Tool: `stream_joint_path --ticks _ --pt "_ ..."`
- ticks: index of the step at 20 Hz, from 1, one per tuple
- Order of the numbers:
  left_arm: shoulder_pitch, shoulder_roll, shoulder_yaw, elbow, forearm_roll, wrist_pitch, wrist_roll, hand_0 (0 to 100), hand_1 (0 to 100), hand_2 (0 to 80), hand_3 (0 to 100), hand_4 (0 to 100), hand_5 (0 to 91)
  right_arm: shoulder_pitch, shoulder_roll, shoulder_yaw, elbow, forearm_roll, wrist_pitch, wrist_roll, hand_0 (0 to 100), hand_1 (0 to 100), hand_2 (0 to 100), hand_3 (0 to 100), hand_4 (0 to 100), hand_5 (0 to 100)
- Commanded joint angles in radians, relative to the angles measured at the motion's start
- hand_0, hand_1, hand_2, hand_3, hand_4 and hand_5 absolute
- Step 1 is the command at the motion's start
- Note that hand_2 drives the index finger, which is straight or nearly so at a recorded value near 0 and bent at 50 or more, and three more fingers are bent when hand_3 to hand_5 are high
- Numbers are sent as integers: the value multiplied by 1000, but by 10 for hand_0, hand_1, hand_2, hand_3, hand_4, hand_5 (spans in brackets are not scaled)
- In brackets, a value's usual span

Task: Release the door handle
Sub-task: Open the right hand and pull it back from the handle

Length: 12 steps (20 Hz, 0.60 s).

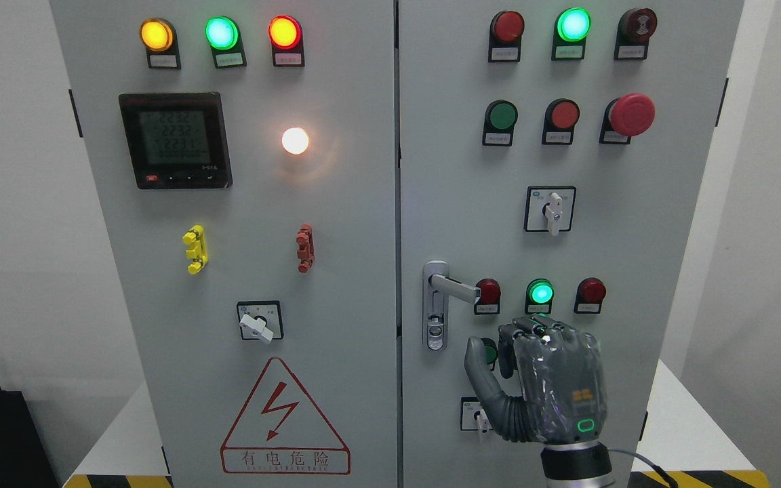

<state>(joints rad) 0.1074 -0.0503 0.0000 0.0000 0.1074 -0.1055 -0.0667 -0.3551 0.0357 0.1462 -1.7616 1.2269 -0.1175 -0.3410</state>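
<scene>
The door handle (453, 287) is a bright metal lever on a tall rounded backplate with a keyhole near its foot, mounted at the left edge of the right cabinet door (634, 203), a little below the middle. The lever juts toward 3 o'clock, sloping slightly down, its tip ending just before a red pilot lamp (487, 292). Nothing touches it.

The cabinet is smooth grey painted sheet metal with round glossy lamps, some of them lit, and square-plated rotary switches.

The right hand (539, 379) rises from the bottom edge at about 5 o'clock from the handle, clear of it. It is dark grey, with a glossy wrapped back and a small green light. Its fingers (533, 330) are curled loosely forward, grasping nothing; the thumb (482, 379) stands out toward 10 o'clock.
</scene>
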Motion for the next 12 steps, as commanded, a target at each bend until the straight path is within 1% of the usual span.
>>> stream_joint_path --ticks 1,2,3,4,6,9,12 --pt "0 1 -14 20 0 0 -1 120 389 0 0 0 0 47 -140 -97 -32 -121 -34 -9 618 207 169 228 126 68" --pt "0 0 -14 20 0 0 -1 120 389 0 0 0 0 48 -154 -105 -32 -142 -36 -4 630 187 106 131 59 0" --pt "0 1 -14 20 0 0 -1 120 389 0 0 0 0 48 -164 -108 -30 -158 -37 -1 640 163 29 46 0 0" --pt "0 1 -14 20 0 0 -1 120 389 0 0 0 0 48 -175 -108 -30 -170 -39 2 645 139 0 0 0 0" --pt "0 0 -14 20 0 0 -1 120 389 0 0 0 0 48 -198 -109 -32 -196 -51 5 647 98 0 0 0 0" --pt "0 0 -14 20 0 0 -1 120 389 0 0 0 0 51 -201 -125 -39 -202 -57 4 610 99 0 0 0 0" --pt "0 0 -14 20 0 0 -1 120 389 0 0 0 0 51 -204 -126 -48 -202 -77 4 589 108 0 0 0 0"
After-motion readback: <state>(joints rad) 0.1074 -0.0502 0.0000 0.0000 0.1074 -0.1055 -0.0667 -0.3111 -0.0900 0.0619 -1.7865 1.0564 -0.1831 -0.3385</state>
